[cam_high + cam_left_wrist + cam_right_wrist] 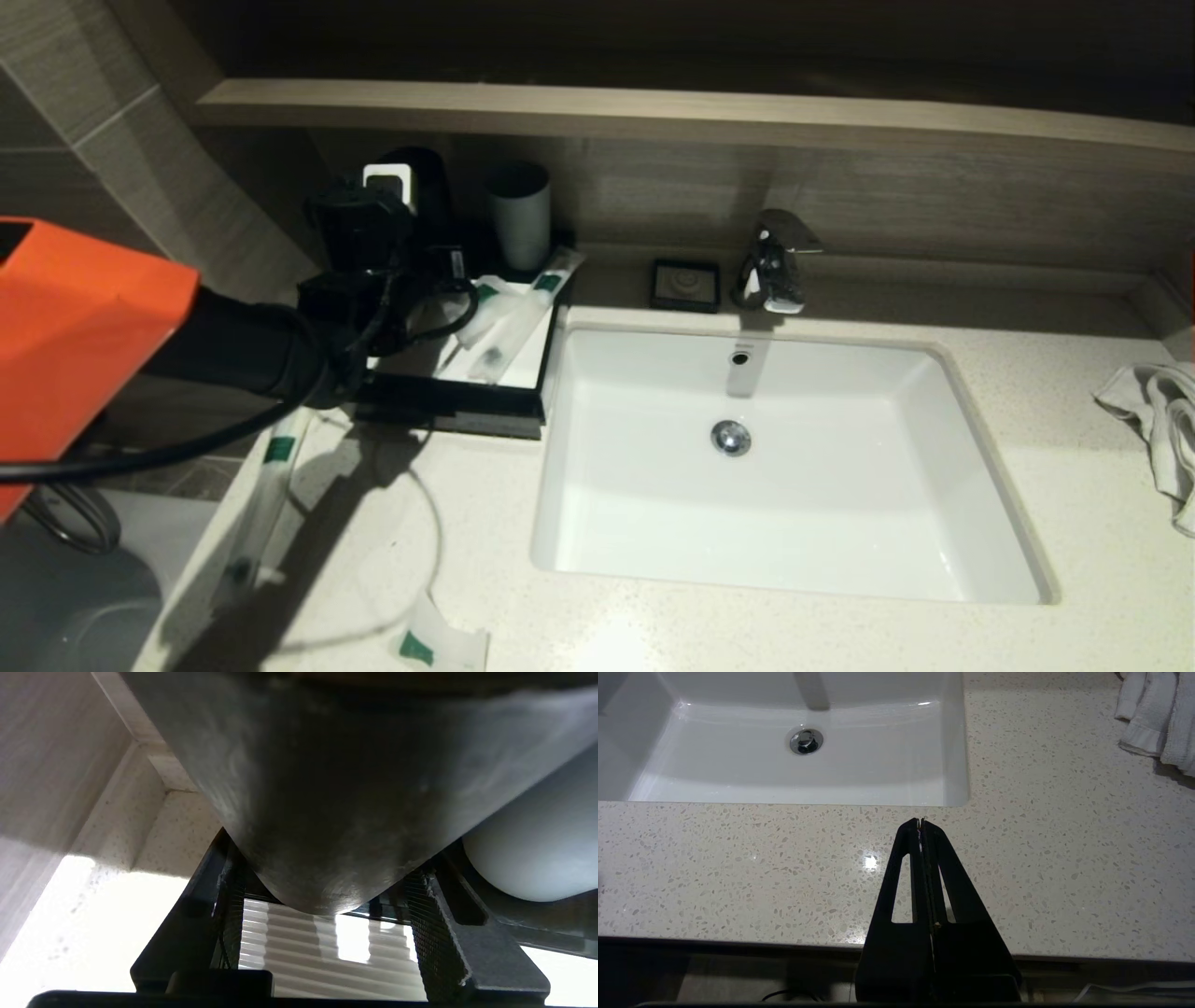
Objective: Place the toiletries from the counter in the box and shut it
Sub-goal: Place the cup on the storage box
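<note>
Now left tool [373, 271] over box [457, 397] — packets [509, 322] inside

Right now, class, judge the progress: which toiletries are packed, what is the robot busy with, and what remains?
Done: two packets lie in the open black box. In hand: the left gripper reaches to the box's back, open fingers either side of a dark cup. Left: a long packet and a small sachet remain on the counter; the box stays unclosed. The right gripper is parked, shut.
</note>
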